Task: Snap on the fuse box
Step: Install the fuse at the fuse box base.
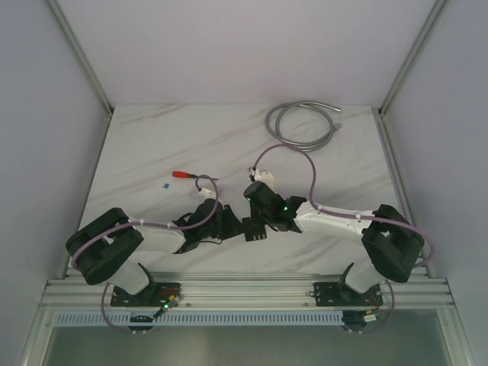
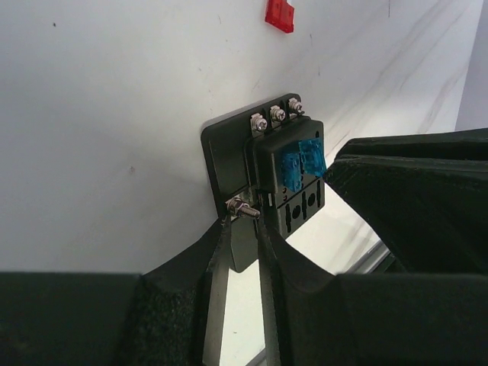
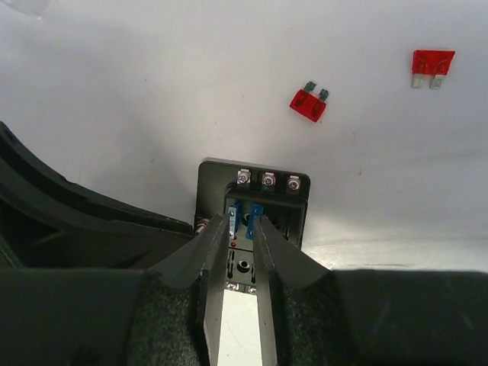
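The fuse box is found lying flat on the white table, near the front edge and in the middle, right between the two arms. It is a small black block set on a black plate. Two blue fuses are seen side by side in its face, and three little silver screws are lined up along one edge. The left gripper is held part open at the edge of the plate, just by a small silver bolt that sticks out of the side. The right gripper is held over the face of the box. Its fingers are kept close together with a thin gap, and their tips are placed right at the blue fuses, but it cannot be told if anything is squeezed by them. Two loose red fuses are seen on the table beyond the box. Farther to the left, a red-handled screwdriver is laid down, well apart from the box. A grey cable is coiled at the back of the table.
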You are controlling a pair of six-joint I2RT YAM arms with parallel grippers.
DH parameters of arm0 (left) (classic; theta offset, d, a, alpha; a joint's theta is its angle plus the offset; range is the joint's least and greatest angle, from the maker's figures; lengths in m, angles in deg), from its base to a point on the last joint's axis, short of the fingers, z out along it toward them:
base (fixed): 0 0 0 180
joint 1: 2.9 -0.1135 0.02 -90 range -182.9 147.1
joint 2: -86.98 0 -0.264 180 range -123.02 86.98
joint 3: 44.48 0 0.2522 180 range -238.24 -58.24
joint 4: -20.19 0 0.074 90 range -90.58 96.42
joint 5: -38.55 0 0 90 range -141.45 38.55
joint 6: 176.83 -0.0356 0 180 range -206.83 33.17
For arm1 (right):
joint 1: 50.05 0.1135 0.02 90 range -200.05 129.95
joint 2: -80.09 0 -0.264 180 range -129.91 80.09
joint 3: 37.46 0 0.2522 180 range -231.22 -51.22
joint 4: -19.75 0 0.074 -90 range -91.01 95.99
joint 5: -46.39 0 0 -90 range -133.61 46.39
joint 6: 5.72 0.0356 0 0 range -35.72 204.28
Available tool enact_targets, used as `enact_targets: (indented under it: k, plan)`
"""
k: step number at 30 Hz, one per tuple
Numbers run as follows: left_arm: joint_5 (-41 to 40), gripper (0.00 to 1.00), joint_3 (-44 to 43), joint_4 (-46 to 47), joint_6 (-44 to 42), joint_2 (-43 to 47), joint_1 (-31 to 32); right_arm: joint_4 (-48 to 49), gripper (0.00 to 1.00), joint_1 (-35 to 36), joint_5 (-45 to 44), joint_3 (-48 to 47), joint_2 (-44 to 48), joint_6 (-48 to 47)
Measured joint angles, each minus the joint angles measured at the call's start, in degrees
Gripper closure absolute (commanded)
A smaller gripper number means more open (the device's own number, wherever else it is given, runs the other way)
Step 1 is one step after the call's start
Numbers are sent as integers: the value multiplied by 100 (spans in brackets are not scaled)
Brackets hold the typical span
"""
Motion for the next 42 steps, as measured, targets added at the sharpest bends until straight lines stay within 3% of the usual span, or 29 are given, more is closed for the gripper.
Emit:
enact_targets:
  k: [24, 29, 37, 42]
  plan:
    - [-332, 72, 15, -140, 273, 33, 153, -101, 83, -13, -13, 46, -271, 116]
    - [-341, 72, 15, -149, 289, 33, 179, -138, 82, -13, -33, 46, -271, 116]
    - [-358, 72, 15, -155, 291, 33, 195, -151, 73, -11, -31, 46, -271, 85]
    - [-365, 72, 13, -157, 289, 33, 212, -181, 73, -11, -35, 46, -210, 46]
